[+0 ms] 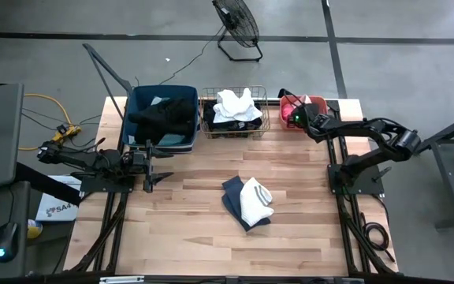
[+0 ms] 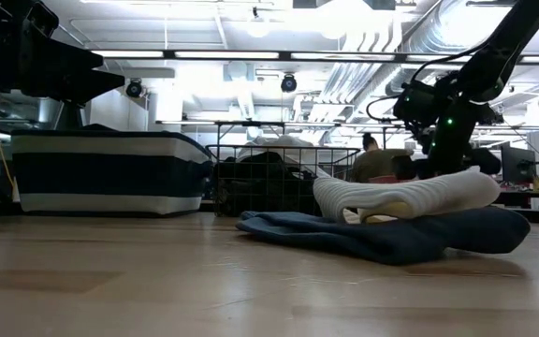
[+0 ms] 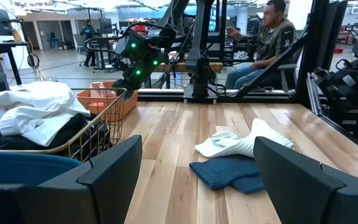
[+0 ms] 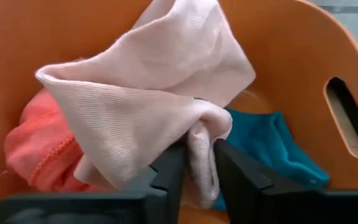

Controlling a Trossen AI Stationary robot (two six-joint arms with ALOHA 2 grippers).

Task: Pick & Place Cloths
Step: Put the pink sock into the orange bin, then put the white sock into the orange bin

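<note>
The right gripper (image 4: 199, 163) is positioned over the coral tub (image 1: 315, 105) at the far right corner of the table (image 1: 211, 237), and a pale pink cloth (image 4: 148, 93) is pinched between its fingers (image 4: 166, 168). A bright pink cloth (image 4: 36, 149) and a teal cloth (image 4: 272, 146) are seen lying in that tub beneath it. The left gripper (image 1: 158, 167) is held above the table's left side, near the blue tub (image 1: 132, 118), with its fingers spread and nothing between them. At the table's middle a white cloth (image 1: 255, 199) is laid on a slate-blue cloth (image 1: 233, 192). White and black cloths (image 1: 235, 109) are piled in the wire basket (image 1: 265, 122), and black cloths (image 1: 164, 117) in the blue tub.
</note>
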